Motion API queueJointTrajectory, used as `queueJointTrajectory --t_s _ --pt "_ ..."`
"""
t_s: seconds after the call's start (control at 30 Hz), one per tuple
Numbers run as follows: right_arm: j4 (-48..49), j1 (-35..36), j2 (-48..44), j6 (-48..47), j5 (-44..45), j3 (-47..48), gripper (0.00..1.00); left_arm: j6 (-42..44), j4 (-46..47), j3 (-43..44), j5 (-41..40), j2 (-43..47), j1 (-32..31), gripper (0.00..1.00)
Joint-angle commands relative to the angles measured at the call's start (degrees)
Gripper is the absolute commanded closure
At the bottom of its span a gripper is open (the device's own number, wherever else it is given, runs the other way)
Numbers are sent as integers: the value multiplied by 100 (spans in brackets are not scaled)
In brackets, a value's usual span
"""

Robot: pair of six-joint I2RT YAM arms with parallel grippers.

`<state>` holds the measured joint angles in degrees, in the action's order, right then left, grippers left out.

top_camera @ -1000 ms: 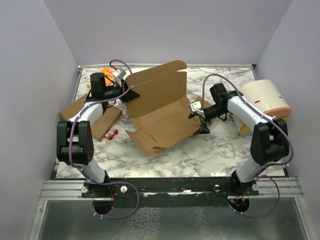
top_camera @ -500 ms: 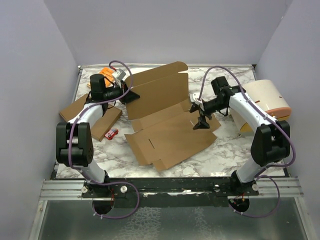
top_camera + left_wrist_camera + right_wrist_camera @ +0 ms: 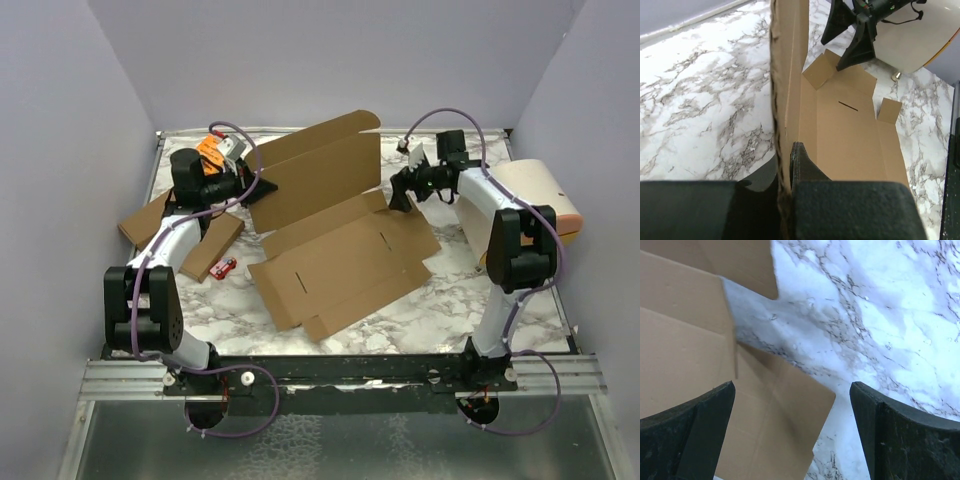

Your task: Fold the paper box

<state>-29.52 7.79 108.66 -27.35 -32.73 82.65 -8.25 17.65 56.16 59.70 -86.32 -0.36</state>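
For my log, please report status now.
Left end effector shut on paper box, raised panel. Right end effector open, empty, above right flap. Nothing on the box.

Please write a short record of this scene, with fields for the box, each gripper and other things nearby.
box: large brown cardboard die-cut sheet, near part flat on white marble table, far panel raised
left gripper: shut on the raised panel's left edge
right gripper: open, holding nothing, over the sheet's right side
other: small red object, left of the sheet
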Motion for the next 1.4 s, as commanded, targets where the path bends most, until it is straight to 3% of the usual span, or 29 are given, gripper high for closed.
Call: queueJointTrajectory --t_s 0.0,0.27,0.43,0.57,0.67,0.73,0.87,1.13,1.27,1.37 --pt "-8 -248 472 565 -358 660 0 -277 567 -34 73 254 115 100" --pt "-642 -472 964 125 -1110 1102 1 -467 830 -90 159 412 251 100" --pt "-946 -472 1342 -22 -1516 1366 15 -501 931 -118 208 488 282 100" --pt "-1518 -472 1631 -329 -1892 1856 43 -484 957 -131 209 521 308 100" --pt "-1518 -472 1460 -407 -1963 1848 76 -491 1009 -87 209 546 390 100" --pt "-1460 -472 1306 -384 -1981 1825 89 -616 1131 -39 211 571 491 100" --pt "-1378 -472 1018 -393 -2227 1865 91 -944 1545 137 253 705 687 100" --pt "-1054 -427 936 68 -2417 2355 96 -978 1513 992 274 810 686 100" --pt "449 -268 686 833 -2210 2122 98 -959 1532 1301 333 872 577 100" --pt "2260 -150 394 1622 -2099 1536 99 -894 1488 1383 357 990 437 100"
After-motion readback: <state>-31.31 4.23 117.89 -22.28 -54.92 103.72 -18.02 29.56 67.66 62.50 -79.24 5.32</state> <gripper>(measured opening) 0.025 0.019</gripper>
